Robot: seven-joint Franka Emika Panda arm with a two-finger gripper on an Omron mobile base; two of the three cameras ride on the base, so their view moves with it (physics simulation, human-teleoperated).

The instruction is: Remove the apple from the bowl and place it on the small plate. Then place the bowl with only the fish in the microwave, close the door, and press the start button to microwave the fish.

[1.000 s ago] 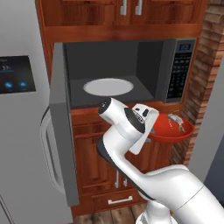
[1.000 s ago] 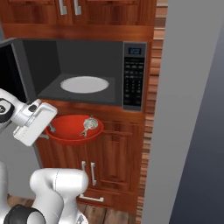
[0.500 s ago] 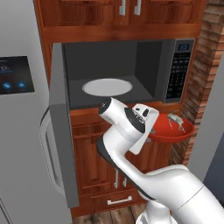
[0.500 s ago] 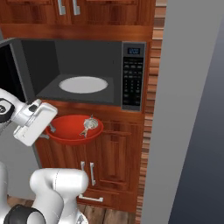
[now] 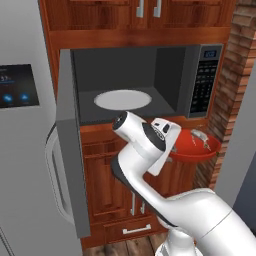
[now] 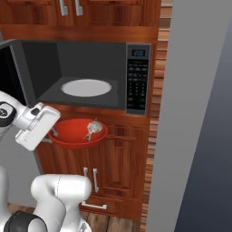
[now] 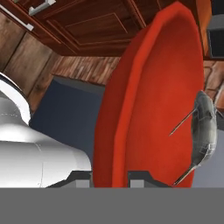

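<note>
Claw [image 7: 110, 177] pinching rim of red bowl [image 6: 74, 136]. Bowl up in air, just below and in front of open microwave [image 6: 54, 63], at its right half. Fish [image 6: 93, 129] lying loose inside bowl; no apple in it. Door [image 5: 70, 150] swung wide to left.

Risks, my guess:
- Thin rim grip; bowl may tip, fish slides out.
- Bowl sits lower than microwave floor; going forward without lifting bumps front edge.
- White disc [image 5: 122, 100] inside could get pushed.

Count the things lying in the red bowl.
1: a fish, lying near the bowl rim on the side away from the gripper, which is shut on the opposite rim. No apple visible.
</note>
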